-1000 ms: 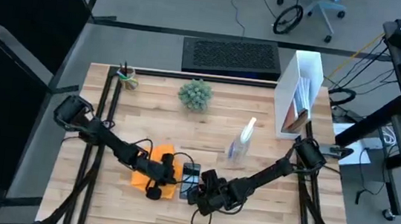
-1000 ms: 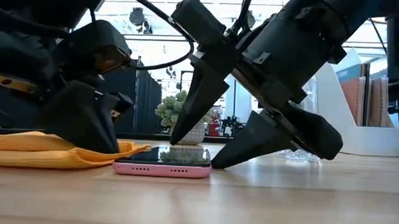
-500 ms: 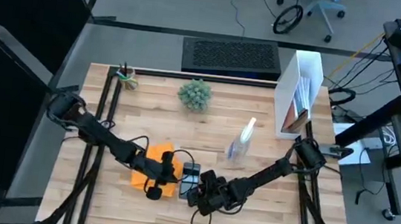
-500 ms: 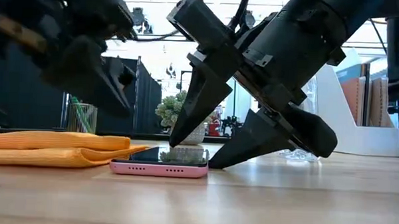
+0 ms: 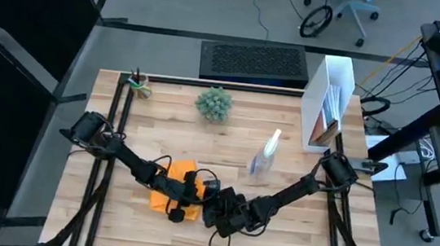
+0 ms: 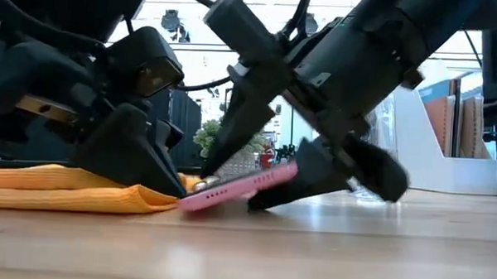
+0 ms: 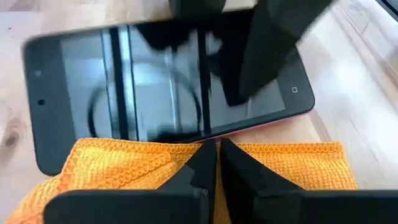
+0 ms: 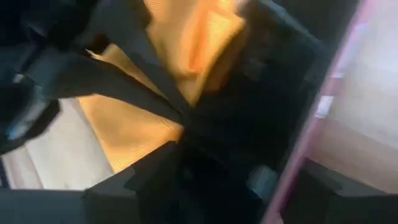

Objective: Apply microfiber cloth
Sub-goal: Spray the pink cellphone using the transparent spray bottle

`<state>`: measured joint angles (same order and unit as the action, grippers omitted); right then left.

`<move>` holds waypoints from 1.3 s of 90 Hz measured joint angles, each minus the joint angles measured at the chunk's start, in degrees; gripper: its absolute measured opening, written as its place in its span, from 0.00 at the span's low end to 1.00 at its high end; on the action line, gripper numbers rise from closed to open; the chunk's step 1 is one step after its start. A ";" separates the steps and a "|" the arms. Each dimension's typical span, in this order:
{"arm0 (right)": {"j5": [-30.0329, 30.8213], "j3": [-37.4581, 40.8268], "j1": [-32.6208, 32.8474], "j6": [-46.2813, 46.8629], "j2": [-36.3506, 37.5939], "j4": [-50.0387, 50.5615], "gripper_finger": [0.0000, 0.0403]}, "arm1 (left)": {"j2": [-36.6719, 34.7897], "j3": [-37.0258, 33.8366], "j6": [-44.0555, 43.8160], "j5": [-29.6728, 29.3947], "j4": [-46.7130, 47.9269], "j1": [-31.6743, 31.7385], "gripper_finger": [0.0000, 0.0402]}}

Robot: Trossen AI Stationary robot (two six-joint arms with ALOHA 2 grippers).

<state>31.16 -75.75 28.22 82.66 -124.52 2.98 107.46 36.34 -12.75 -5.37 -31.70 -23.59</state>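
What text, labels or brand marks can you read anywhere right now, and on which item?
No text is readable in any view.
smartphone: screen dark, only reflections; no logo or lettering visible.
microfiber cloth: plain orange, no tag seen.
spray bottle: no label can be made out.
white file holder: contents too small to read.

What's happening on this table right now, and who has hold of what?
The right gripper grips the pink-cased smartphone and has one end tilted up off the wooden table, the other end resting at the cloth's edge. The left gripper, fingers shut, presses down on the orange microfiber cloth right beside the phone. The cloth lies bunched on the table next to the phone, not on its screen.
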 joint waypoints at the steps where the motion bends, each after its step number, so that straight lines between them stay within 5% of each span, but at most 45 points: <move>1: 0.02 0.00 -0.02 -0.32 -0.04 -0.35 0.54 | 0.01 0.00 0.00 0.00 0.00 0.00 0.02; 15: 0.46 0.00 -0.08 -4.14 -0.01 -1.17 0.45 | -0.52 -0.02 0.02 0.36 0.39 0.00 0.02; 36: -0.20 -0.17 0.95 -10.43 0.94 -1.78 0.04 | -7.24 -0.37 -0.42 1.24 7.24 -0.84 0.02; 59: 2.70 0.11 3.83 -15.55 5.48 2.96 0.02 | -21.31 -0.31 -0.42 0.63 20.43 -0.96 0.02; 97: 16.79 -0.09 4.90 -38.46 24.89 12.63 0.02 | -32.23 -0.22 -2.45 0.31 17.69 2.06 0.02; 117: 16.73 -0.08 1.46 -57.03 31.83 10.15 0.02 | -33.54 3.85 -0.77 5.60 11.19 7.55 0.21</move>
<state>47.89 -75.82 29.68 25.63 -92.69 13.14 73.92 40.19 -13.53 0.24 -20.51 -16.05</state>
